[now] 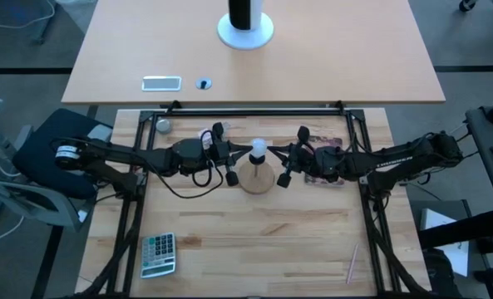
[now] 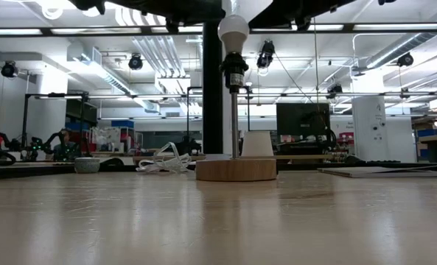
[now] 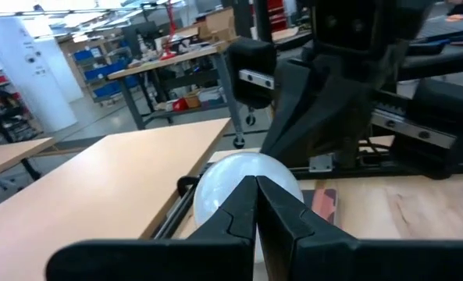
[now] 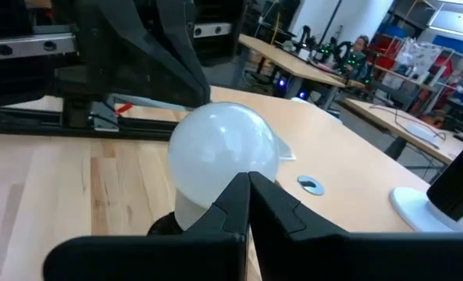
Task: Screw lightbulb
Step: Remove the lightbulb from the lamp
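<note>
High view shows the lightbulb (image 1: 259, 149) seated in the socket atop the round wooden stand (image 1: 258, 178), mid-table between my arms. My left gripper (image 1: 239, 151) and right gripper (image 1: 280, 152) flank it, each with fingers pressed together, holding nothing.

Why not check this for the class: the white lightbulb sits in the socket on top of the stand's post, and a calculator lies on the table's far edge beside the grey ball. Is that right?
One detail is wrong. The lightbulb does sit in the socket atop the stand, but the high view shows the calculator near the table's front left corner, far from the grey ball at the back.
</note>
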